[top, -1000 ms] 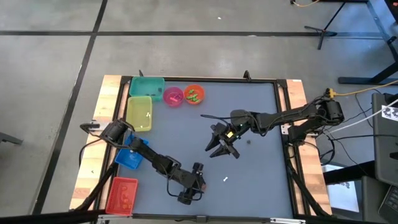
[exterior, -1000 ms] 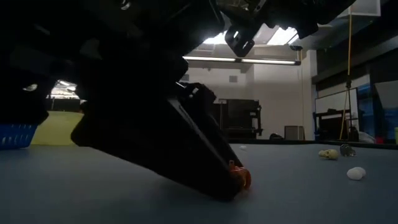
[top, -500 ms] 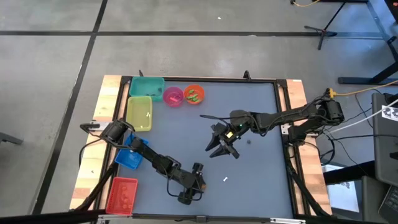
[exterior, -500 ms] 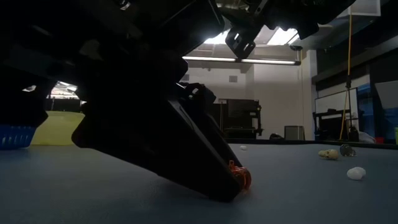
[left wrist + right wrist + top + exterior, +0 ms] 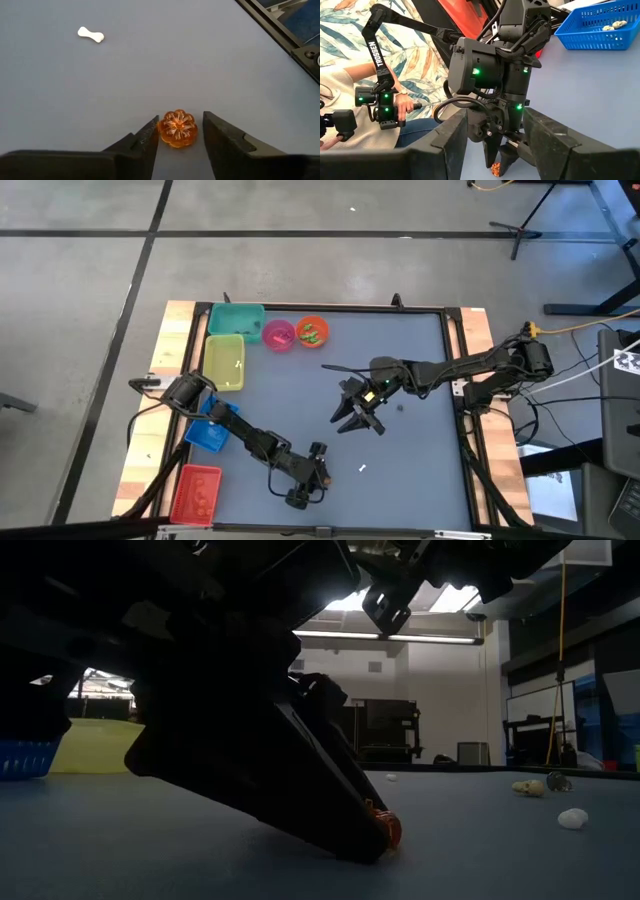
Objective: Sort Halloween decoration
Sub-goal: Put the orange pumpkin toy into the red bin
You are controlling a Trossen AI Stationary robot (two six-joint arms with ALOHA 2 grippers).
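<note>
A tiny orange pumpkin trinket [image 5: 177,128] lies flat on the grey table near its near edge, also seen in the low view [image 5: 386,828]. My left gripper [image 5: 180,131] [image 5: 298,498] is open and low over the table, with one finger on each side of the pumpkin. My right gripper [image 5: 358,423] is about half open. It hangs over the middle of the table and touches nothing. A white bone trinket [image 5: 90,35] [image 5: 363,469] lies to the right of the left gripper. My left gripper has one finger [image 5: 147,137] against the pumpkin's side [image 5: 162,128], while the other finger [image 5: 220,137] stands a small gap away from it. The fingers slant down from above. The pumpkin rests flat on the table between them.
Along the table's left side stand a teal bin [image 5: 236,318], a yellow-green bin [image 5: 224,361], a blue bin [image 5: 208,433] and a red bin [image 5: 196,493]. A pink bowl [image 5: 278,334] and an orange bowl [image 5: 312,331] are at the far edge. A skull trinket [image 5: 528,786] and a white trinket [image 5: 572,818] lie farther right. A person's hand [image 5: 402,106] shows beyond the table.
In the low view my left gripper's finger has crept slightly closer to the pumpkin, which has turned a little where it lies. My right arm has kept still.
</note>
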